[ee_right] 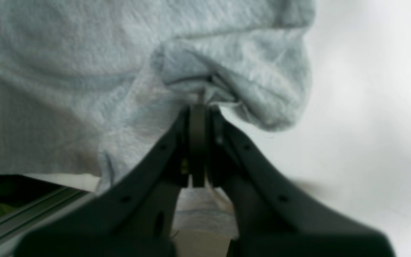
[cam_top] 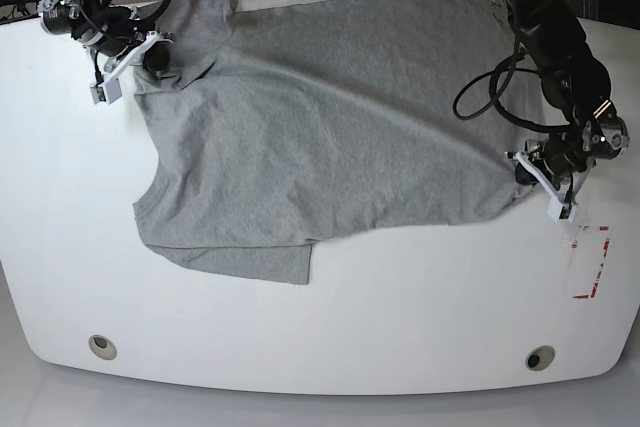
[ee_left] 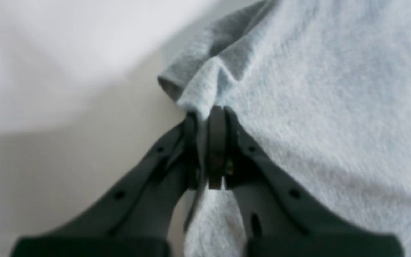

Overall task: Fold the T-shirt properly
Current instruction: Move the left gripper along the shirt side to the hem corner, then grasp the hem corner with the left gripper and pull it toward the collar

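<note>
The heather-grey T-shirt point(cam_top: 320, 137) lies spread, plain side up, across the white table point(cam_top: 320, 327), with one sleeve pointing toward the front. At the right of the base view my left gripper point(cam_top: 522, 172) pinches the shirt's edge. The left wrist view shows that gripper point(ee_left: 209, 112) shut, a fold of T-shirt point(ee_left: 316, 107) fabric caught between its fingers. At the far left corner my right gripper point(cam_top: 155, 57) holds the shirt near the other sleeve. Up close, the right gripper point(ee_right: 198, 107) is shut on bunched T-shirt point(ee_right: 84, 71) cloth. No lettering shows.
A red-outlined marking point(cam_top: 588, 262) lies on the table right of the left gripper. Two round holes point(cam_top: 100, 346) point(cam_top: 540, 358) sit near the front edge. Cables run behind the table. The table's edge rail point(ee_right: 20, 217) shows below the shirt in the right wrist view.
</note>
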